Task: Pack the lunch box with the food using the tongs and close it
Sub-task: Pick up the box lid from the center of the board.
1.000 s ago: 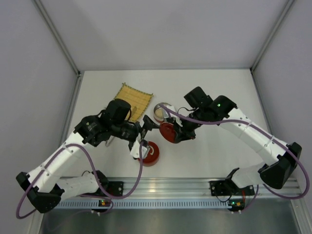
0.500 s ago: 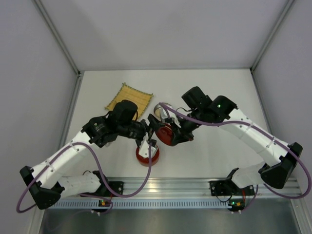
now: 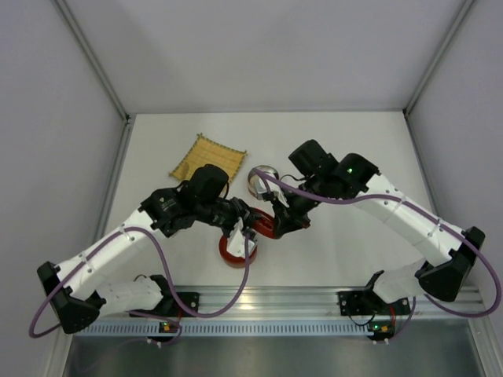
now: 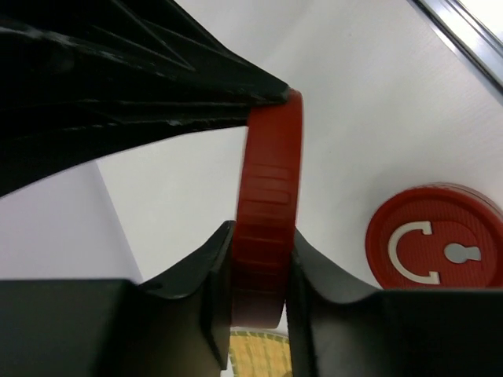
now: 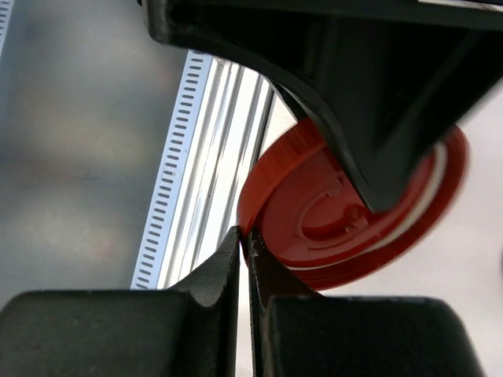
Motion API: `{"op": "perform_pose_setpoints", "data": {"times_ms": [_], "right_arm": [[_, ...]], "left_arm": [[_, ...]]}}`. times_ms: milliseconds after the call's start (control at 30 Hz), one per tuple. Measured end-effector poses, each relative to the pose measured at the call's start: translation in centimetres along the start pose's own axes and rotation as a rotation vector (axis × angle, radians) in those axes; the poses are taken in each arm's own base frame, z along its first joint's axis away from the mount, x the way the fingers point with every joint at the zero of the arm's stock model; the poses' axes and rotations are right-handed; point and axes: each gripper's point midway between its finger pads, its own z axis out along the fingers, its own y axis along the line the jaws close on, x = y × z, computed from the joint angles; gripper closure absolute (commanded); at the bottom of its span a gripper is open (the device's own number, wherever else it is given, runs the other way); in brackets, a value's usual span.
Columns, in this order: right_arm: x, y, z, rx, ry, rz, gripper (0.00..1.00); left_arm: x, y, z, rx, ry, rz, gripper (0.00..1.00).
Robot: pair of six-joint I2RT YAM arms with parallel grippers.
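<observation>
My left hand (image 4: 260,259) is narrowed onto the red lid (image 4: 271,181), clamping its rim and holding it on edge above the middle of the counter (image 3: 346,141). My right hand (image 5: 244,239) is pinched tight on the opposite rim. A second lid (image 4: 432,243) lies flat by the near edge. The steel bowl (image 3: 262,179) sits just beyond the hands, and the mat (image 3: 208,157) lies towards the far left corner.

Red lid (image 4: 263,228) of ribbed matt plastic, yellow mat (image 3: 208,157) of woven fibre, glossy metal container (image 3: 258,187), smooth matt table (image 3: 346,141).
</observation>
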Motion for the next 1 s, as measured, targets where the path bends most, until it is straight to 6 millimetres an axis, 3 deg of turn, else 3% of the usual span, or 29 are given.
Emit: {"op": "perform_pose_setpoints", "data": {"times_ms": [67, 200, 333, 367, 400, 467, 567, 633, 700, 800, 1000], "right_arm": [[0.2, -0.1, -0.1, 0.005, 0.011, 0.007, 1.0], [0.3, -0.2, -0.1, 0.015, 0.019, 0.01, 1.0], [0.3, -0.9, -0.7, 0.057, 0.026, 0.03, 0.75], [0.0, -1.3, -1.0, 0.076, 0.022, 0.036, 0.59], [-0.3, -2.2, -1.7, 0.108, 0.007, 0.045, 0.52], [-1.6, -4.7, -4.5, 0.207, -0.054, 0.075, 0.34], [-2.7, -9.2, -10.9, 0.412, -0.182, 0.136, 0.22], [-2.5, -11.5, -15.0, 0.554, -0.247, 0.179, 0.01], [-2.3, -12.2, -16.7, 0.634, -0.283, 0.195, 0.01], [-2.4, -11.4, -17.4, 0.674, -0.309, 0.223, 0.01], [-3.8, -11.7, -18.5, 0.662, -0.423, 0.287, 0.06]], "left_arm": [[0.0, -1.0, 0.1, 0.033, 0.005, -0.03, 1.0], [0.0, -1.1, 0.1, 0.029, 0.01, -0.072, 1.0], [0.3, -1.3, 0.0, 0.011, 0.028, -0.143, 1.0], [0.3, -1.0, -0.1, -0.003, 0.032, -0.162, 1.0], [0.2, -0.8, -0.2, -0.019, 0.035, -0.191, 1.0], [0.1, -0.3, -0.4, -0.059, 0.041, -0.266, 1.0], [0.4, 0.6, -0.8, -0.143, 0.064, -0.432, 1.0], [1.0, 1.4, -1.1, -0.213, 0.1, -0.572, 1.0], [1.8, 2.6, -1.6, -0.294, 0.14, -0.758, 1.0], [3.2, 5.0, -2.3, -0.405, 0.156, -0.954, 1.0], [8.4, 8.1, -5.9, -0.64, 0.114, -1.391, 1.0]]}}
